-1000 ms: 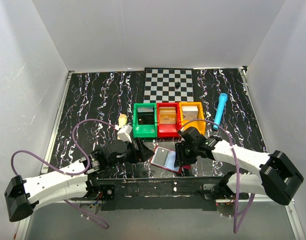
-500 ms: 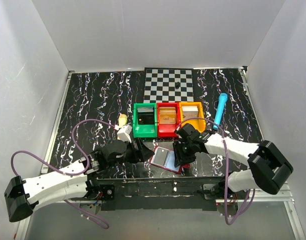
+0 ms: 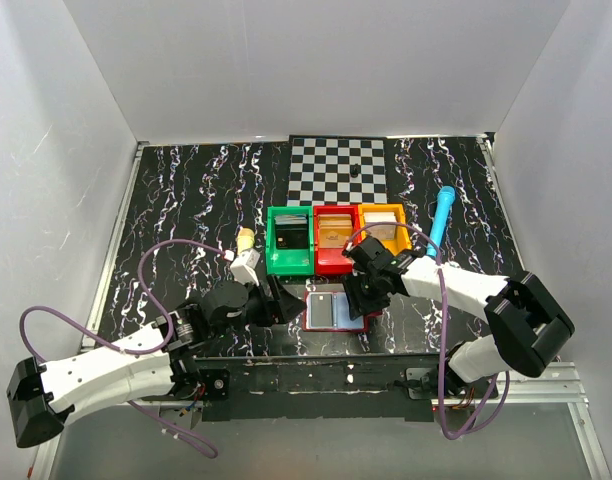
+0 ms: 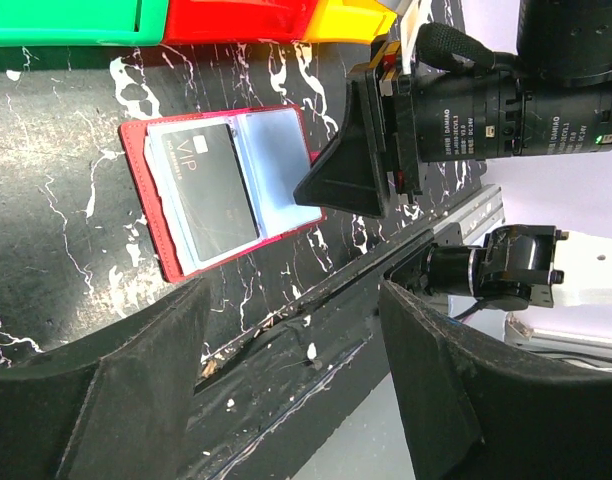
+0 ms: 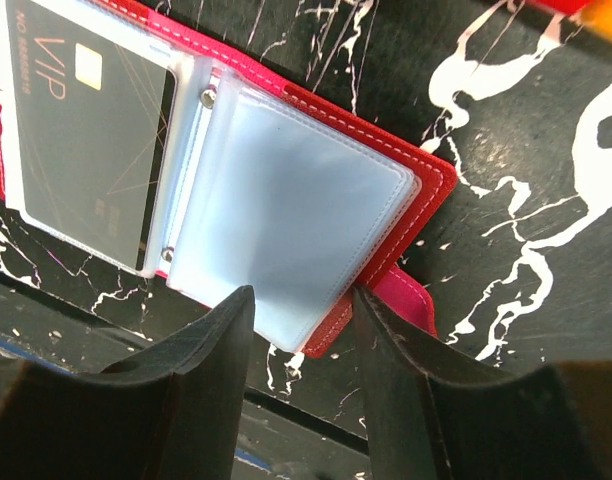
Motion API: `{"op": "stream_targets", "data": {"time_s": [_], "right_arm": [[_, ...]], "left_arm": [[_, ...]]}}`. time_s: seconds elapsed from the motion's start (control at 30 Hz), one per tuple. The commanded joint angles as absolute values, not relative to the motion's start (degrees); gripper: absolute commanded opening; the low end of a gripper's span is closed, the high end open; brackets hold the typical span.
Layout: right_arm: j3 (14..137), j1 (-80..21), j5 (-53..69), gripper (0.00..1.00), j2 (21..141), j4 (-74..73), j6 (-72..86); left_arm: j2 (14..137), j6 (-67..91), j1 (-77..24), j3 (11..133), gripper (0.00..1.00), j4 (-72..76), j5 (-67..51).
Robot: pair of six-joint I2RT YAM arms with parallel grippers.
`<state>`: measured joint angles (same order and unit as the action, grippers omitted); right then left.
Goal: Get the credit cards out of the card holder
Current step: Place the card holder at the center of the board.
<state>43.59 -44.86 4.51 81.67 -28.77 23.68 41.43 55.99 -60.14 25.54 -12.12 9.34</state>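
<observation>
**Card holder, condition.** The card holder lies opened flat on the black marbled table. The outer case is red with a line of pale stitching along its border. Inside are clear plastic sleeves over a pale blue-grey lining. The sleeves are fixed at the spine by two small metal rivets. One sleeve contains a dark card printed "VIP", with a chip near one corner. The adjoining sleeve shows the blue-grey lining.

**Card holder, position.** It sits near the front edge of the table, just in front of the red bin. This bin stands between the green bin and the orange bin. The holder lies between the two grippers.

**Left gripper.** The left gripper is beside the holder's left edge. Its jaws stand wide apart and hold nothing. In its wrist view the holder lies beyond the fingers, clear of them.

**Right gripper.** The right gripper is at the holder's right side, over the outer edge of the blue-grey sleeve. Its jaws are partly apart, and nothing is clamped between them. Contact between the fingertips and the sleeve cannot be determined.
</observation>
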Motion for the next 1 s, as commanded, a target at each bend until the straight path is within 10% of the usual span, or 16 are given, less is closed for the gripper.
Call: {"op": "stream_targets", "data": {"time_s": [0.0,0.53,0.77,0.97], "right_arm": [[46.05,-44.47,1.41,0.53,82.26,-28.57,21.18],[46.41,-44.56,2.1,0.56,67.25,-31.65,25.93],[38.77,-44.56,8.52,0.52,61.26,-16.54,31.1],[32.0,-44.56,11.95,0.51,61.08,-5.9,36.39]], "left_arm": [[39.99,55.28,-60.29,24.7,0.67,-13.1,10.72],[46.57,53.18,-60.21,26.72,0.62,-9.67,9.32],[59.84,51.42,-58.1,31.55,0.15,-5.99,6.25],[67.4,52.12,-53.27,30.85,0.0,2.28,0.0]]}}
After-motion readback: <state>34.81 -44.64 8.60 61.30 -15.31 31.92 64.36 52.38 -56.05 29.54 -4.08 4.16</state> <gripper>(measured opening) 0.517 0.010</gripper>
